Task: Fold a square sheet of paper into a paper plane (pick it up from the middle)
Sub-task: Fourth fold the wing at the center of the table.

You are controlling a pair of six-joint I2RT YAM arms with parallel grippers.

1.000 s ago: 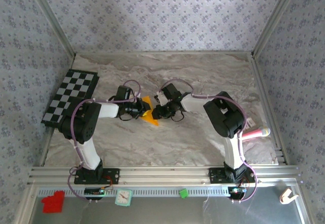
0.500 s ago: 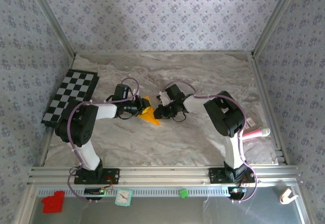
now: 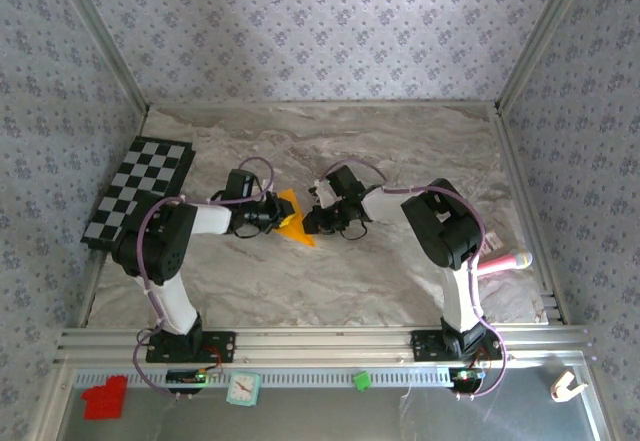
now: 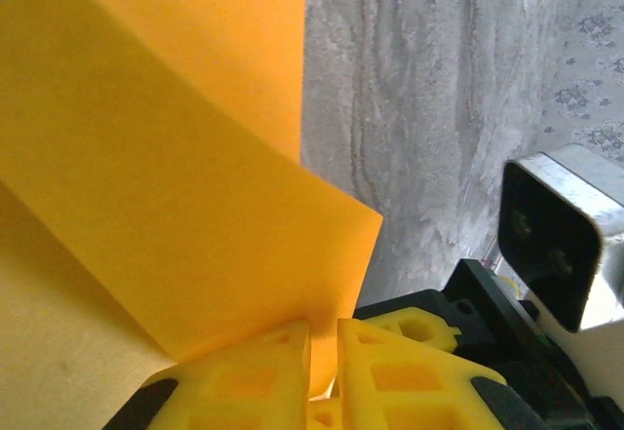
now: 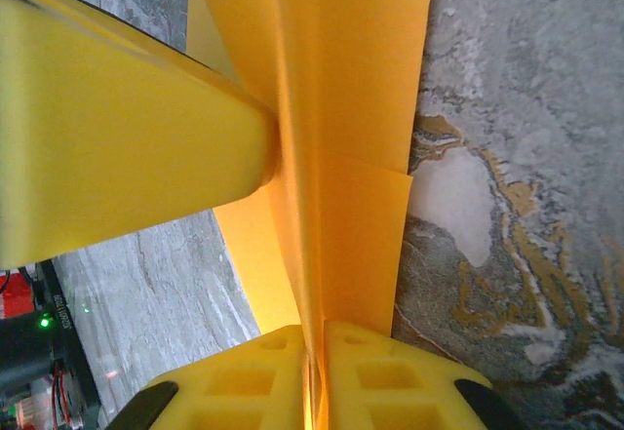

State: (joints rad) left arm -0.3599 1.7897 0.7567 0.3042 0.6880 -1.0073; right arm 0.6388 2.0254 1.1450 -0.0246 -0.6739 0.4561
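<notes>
Three walls close the space, a back wall [image 3: 320, 31], a left wall [image 3: 40, 161] and a right wall [image 3: 600, 161], all papered in pale grey-lilac with a small repeating floral sprig. Slanting aluminium posts [image 3: 100, 36] mark the corners where they meet, and a ribbed aluminium rail [image 3: 320, 341] runs along the near edge. The tabletop [image 3: 300, 281] is grey-and-cream marble pattern under soft, even light, brightest on the middle of the back wall.
</notes>
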